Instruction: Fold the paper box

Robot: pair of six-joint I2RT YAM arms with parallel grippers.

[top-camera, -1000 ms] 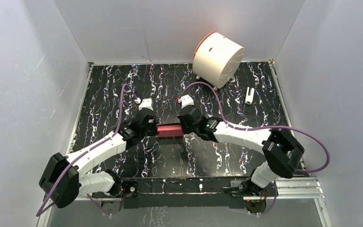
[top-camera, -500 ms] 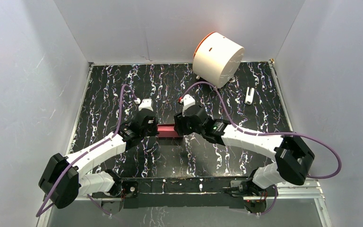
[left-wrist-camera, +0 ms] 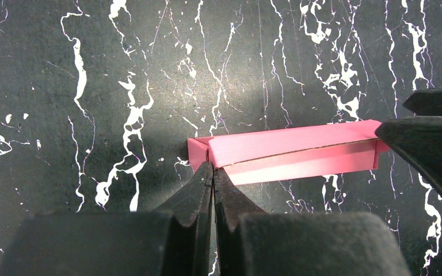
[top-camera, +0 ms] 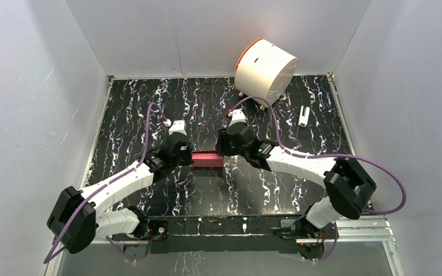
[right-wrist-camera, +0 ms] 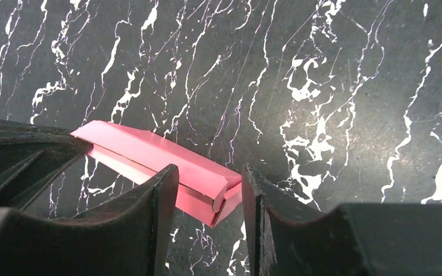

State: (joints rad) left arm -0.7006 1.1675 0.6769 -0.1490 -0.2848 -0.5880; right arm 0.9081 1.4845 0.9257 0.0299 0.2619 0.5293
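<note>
Top external: black marbled table (top-camera: 138,109), white cylinder (top-camera: 267,72) at the far edge. Pink paper box (top-camera: 207,158) is held up above mid-table, long axis left-right, ends pointing at my two grippers. My right gripper (right-wrist-camera: 210,172) is released, jaws straddling its right end. My left gripper (left-wrist-camera: 212,169) is clenched, tips pinching the left end.

matt pink-red thin-card paper box (left-wrist-camera: 288,150), smooth black white-veined table (left-wrist-camera: 92,69) with slight sheen, matt white walls (top-camera: 207,34)

Nothing legible on my feeds — no text, label, brand, number or sign in any view
</note>
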